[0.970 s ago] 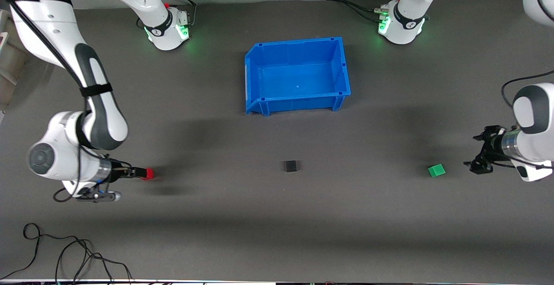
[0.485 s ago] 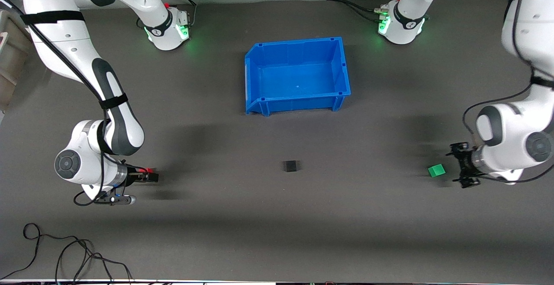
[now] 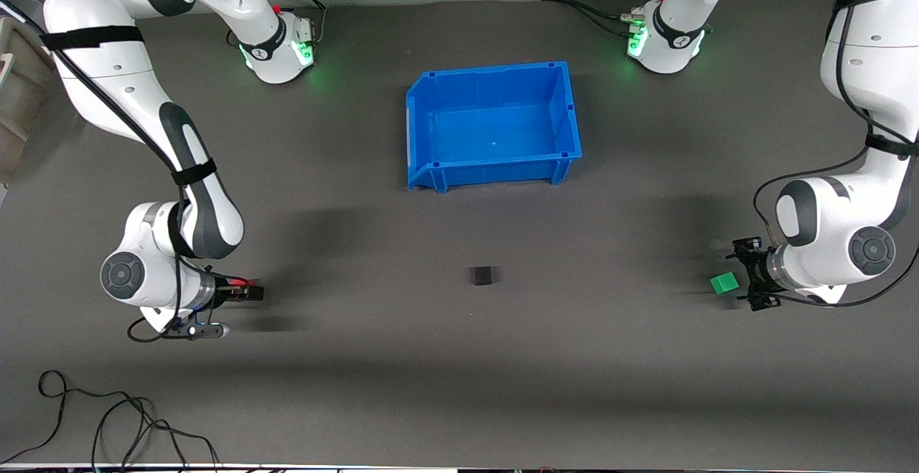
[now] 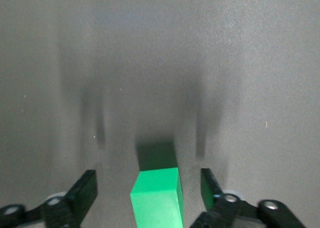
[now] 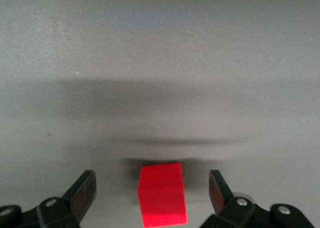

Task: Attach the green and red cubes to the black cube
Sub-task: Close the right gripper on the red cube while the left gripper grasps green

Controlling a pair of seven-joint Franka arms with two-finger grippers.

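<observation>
From the front I see both pickups underway: my left gripper (image 3: 747,283) beside the green cube (image 3: 724,283), my right gripper (image 3: 248,291) at the red cube (image 3: 246,283), the black cube (image 3: 482,275) between them. Left wrist: fingers (image 4: 82,193) apart, straddling green. Right wrist: fingers (image 5: 82,190) apart around red. Next I'd close both.
</observation>
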